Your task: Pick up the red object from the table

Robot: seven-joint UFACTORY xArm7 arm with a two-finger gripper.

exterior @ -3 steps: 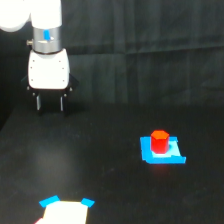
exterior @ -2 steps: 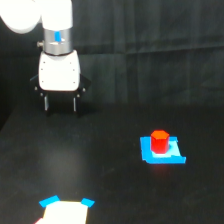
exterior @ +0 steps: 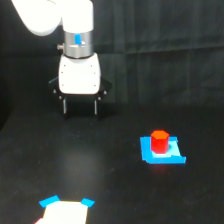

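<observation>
1. Fingers (exterior: 80, 106) on the white gripper body point straight down, spread apart with clear dark space between the two black prongs, and they hold nothing.
2. They hang above the black counter (exterior: 105, 185) toward the exterior view's left, below the white xArm6 arm (exterior: 60, 17) that enters from the top of the view.
3. The red object (exterior: 159, 141), a small red-orange hexagonal block, stands upright on the counter toward the exterior view's right and nearer the camera, well apart from the fingers.
4. It sits on a flat bright blue patch (exterior: 163, 153), near the patch's middle, with blue showing on both sides and in front.
5. My judgement: this is the approach step; the grasp has not begun, and the block looks untouched.
6. The next move calls for carrying the fingers across to the exterior view's right and toward the camera until they are centred over the block, then lowering so one prong goes down each side of it, then closing.
7. The block looks narrower than the gap between the prongs, so it should fit, though alignment matters.
8. Open room: the dark counter between fingers and block shows nothing in the way.
9. A white shape with blue corners (exterior: 65, 210) lies at the bottom edge, toward the exterior view's left, away from that path.
10. The counter's edges are hard to tell against the dark backdrop.
</observation>
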